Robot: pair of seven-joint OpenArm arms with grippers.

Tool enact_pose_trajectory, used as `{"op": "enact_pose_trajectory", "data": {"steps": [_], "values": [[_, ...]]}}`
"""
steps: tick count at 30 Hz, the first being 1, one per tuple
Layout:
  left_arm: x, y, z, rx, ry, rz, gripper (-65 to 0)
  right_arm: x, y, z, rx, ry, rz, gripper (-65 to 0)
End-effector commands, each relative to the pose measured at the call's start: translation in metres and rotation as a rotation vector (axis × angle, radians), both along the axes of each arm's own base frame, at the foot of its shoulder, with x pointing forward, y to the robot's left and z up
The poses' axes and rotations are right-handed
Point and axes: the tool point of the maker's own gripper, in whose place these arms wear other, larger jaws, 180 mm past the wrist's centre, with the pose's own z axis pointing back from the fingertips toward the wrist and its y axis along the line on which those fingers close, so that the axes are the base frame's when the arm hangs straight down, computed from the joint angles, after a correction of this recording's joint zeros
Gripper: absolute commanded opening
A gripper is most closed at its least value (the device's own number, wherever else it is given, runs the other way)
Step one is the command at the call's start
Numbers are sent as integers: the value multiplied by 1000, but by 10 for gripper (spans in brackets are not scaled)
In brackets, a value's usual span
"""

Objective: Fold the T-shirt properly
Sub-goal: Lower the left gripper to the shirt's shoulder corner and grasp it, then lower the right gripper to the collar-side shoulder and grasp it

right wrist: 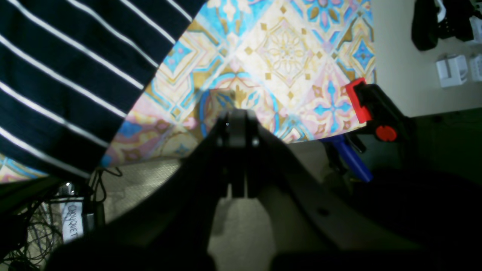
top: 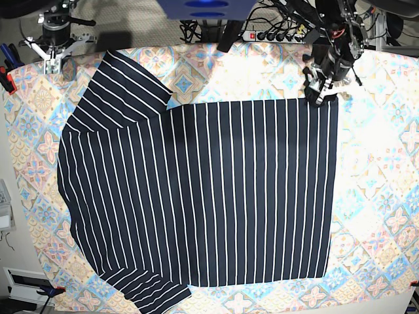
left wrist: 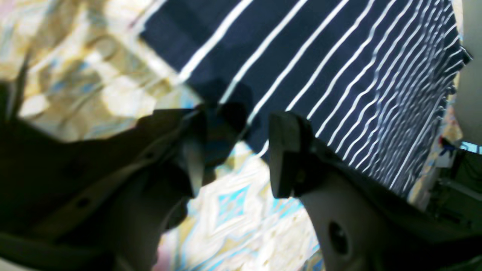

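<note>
A pastel tablecloth with a diamond-tile pattern in blue, pink and yellow (top: 386, 196) covers the whole table. A black clamp with a red jaw and red button (right wrist: 371, 109) grips the edge of this cloth, and a blue handle (right wrist: 350, 158) is just below it. A white power strip with black plugs (top: 278, 36) lies beside the table. Tangled dark cables (right wrist: 26, 233) are on the floor.
</note>
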Motion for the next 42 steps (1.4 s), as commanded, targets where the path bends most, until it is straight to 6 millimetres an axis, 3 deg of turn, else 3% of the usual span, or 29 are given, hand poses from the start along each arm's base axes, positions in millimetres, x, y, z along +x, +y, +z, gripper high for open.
{"op": "enact_pose_trajectory", "data": {"steps": [1,7,10,12,14,16,17,21,32,36,39,42], "values": [[7,4,7,15,-31,-2,-378,3,-5,8,-22,-25,5,-650],[11,1,-18,-42,13,26,-378,3,-5,8,-22,-25,5,-650],[10,0,-21,-50,19,27,-384,3,-5,8,-22,-25,5,-650],[9,-3,-22,-56,22,22,-443,4,-4,8,-20,-27,4,-650],[8,-3,-22,-56,24,21,-547,8,-4,8,-18,-30,-1,-642],[7,-3,-22,-56,26,20,-641,9,-6,4,-13,1,-22,-599],[7,-3,-23,-55,27,19,-650,11,-6,3,-6,3,-31,-573],[-1,-1,-25,-51,44,20,-650,17,3,0,14,3,-22,-489],[-3,-1,-25,-47,46,17,-650,41,74,-20,154,15,104,-461],[-3,-1,-25,-47,46,17,-650,53,87,-24,304,17,31,-392],[-3,-1,-25,-47,46,17,-650,65,79,-18,379,-23,-31,-358],[-2,5,-23,-33,46,12,-650,61,62,-20,376,-17,-87,-354]]}}
